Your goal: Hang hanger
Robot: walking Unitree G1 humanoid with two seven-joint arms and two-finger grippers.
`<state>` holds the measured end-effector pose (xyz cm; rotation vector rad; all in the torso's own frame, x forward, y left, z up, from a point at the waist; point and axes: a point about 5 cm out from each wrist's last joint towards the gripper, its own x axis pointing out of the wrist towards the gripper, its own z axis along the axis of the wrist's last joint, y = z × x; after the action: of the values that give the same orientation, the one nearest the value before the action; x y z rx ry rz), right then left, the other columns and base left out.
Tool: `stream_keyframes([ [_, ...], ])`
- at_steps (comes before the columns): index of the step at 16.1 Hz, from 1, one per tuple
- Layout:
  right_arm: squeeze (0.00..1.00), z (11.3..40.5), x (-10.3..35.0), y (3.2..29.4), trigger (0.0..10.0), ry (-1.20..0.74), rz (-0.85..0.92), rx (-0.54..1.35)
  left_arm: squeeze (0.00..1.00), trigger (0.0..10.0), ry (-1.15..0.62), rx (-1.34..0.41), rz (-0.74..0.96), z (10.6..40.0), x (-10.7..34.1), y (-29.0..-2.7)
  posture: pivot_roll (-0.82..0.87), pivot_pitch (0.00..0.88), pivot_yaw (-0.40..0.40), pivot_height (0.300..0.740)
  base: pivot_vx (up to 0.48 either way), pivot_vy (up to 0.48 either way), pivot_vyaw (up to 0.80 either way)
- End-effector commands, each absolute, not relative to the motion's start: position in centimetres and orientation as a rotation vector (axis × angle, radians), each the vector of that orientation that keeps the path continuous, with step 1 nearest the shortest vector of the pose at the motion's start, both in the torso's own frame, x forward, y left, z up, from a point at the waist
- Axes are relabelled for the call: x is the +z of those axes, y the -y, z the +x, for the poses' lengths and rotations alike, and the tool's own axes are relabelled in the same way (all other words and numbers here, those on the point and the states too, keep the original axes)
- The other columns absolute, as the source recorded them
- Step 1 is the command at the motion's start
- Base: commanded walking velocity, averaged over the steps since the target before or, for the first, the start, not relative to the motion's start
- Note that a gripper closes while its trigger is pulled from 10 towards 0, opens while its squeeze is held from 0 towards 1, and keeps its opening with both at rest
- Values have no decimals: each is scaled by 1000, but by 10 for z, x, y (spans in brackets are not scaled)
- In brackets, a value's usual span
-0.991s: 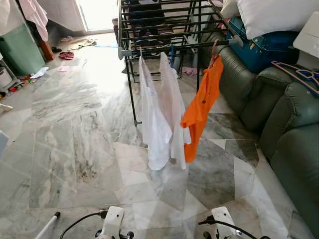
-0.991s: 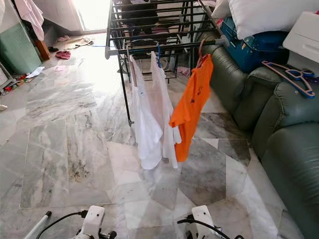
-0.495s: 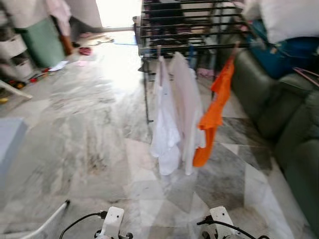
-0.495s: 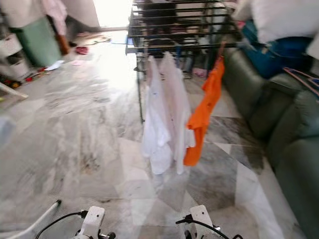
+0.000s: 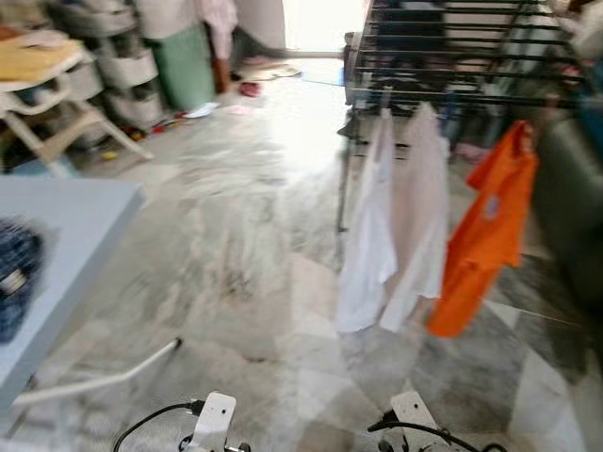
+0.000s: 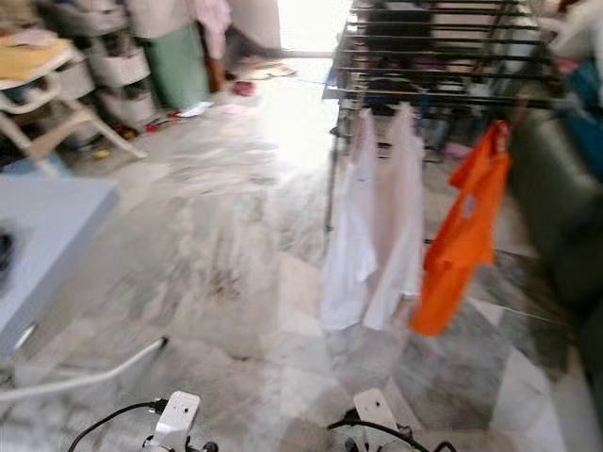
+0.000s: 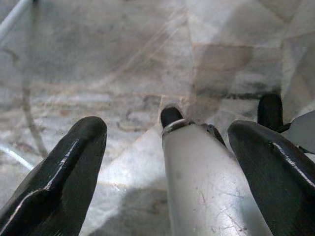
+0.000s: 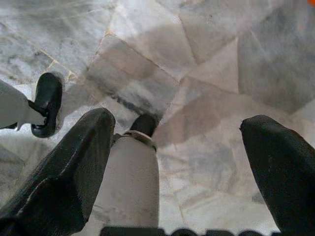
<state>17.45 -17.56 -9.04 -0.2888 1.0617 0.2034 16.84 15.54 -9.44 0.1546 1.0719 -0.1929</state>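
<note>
A dark metal drying rack stands ahead on the right. From its front bar hang two white shirts and an orange shirt on hangers; the picture is blurred and the hooks are hard to make out. Both arms hang low at my sides. In the left wrist view, my left gripper is open over the marble floor with nothing between its fingers. The right wrist view shows my right gripper open too, with its fingers empty above the floor.
A light blue table stands at the near left with a dark blue garment on it. The table's white leg stands on the floor. A high chair and storage bins stand at the back left. A green sofa edges the right.
The whole view has swung to the left: the table and high chair have come in on the left, and the sofa has slid off to the right. Both grippers stay low.
</note>
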Motion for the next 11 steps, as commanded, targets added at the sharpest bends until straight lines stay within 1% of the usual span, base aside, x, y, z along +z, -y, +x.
stream_keyframes([
  [1,0,175,-90,175,10000,-1058,-293,211,0,10000,-1069,-181,173,169,-94,-159,-158,0,50,740,0,0,800],
  [8,0,175,-90,173,10000,-1059,-304,226,0,10000,-1064,-147,160,170,-94,-162,-155,0,46,740,0,0,775],
  [9,0,175,-90,174,10000,-1057,-301,224,0,10000,-1060,-143,154,170,-93,-162,-154,0,44,740,0,0,481],
  [11,0,175,-90,173,10000,-1055,-298,225,0,10000,-1055,-125,127,170,-93,-162,-148,0,37,740,0,0,0],
])
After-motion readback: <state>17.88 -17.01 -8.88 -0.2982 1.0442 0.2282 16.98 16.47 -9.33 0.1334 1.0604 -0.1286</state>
